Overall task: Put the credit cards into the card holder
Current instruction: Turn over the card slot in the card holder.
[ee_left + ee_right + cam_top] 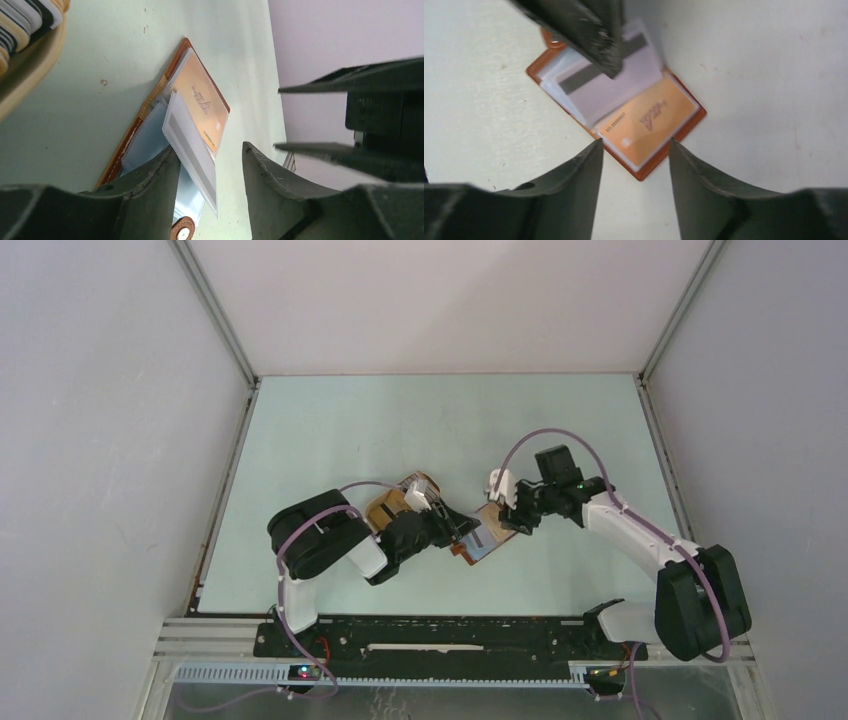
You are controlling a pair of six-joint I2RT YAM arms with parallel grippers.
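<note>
The holder [483, 540] is lying open on the table [350, 430], between the two grippers and near the tray [400, 502]. An orange card [649, 120] is sitting flat in one pocket. Beside it, a pale card [624, 75] with a dark stripe is standing tilted over the clear sleeves. The left gripper [209, 147] is reaching over the holder with its jaws standing apart. The pale card's edge is lying in the gap, close to one finger and clear of the other, so nothing is being clamped. The right gripper [634, 145] is hovering above the holder's orange side, jaws parted and grasping nothing. More cards [25, 20] are resting edge-on in the tray. The holder's tab [184, 231] is poking out under the left gripper.
</note>
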